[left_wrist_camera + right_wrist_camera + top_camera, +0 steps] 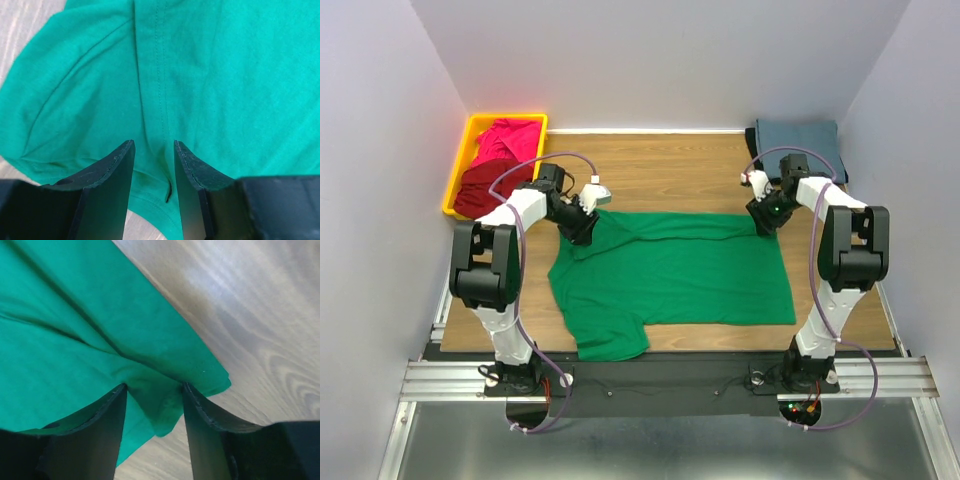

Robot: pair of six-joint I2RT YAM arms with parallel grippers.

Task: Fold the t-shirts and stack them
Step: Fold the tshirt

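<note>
A bright green t-shirt lies spread flat on the wooden table, one sleeve hanging toward the near edge. My left gripper is down at its far left corner. In the left wrist view its jaws stand apart over a seam of the green cloth, which lies slack between them. My right gripper is at the far right corner. Its jaws are also apart, with the loose green corner lying between them, unpinched.
A yellow bin at the far left holds a magenta pink t-shirt and a dark red one. A folded slate blue-grey t-shirt lies at the far right corner. Walls close in on three sides.
</note>
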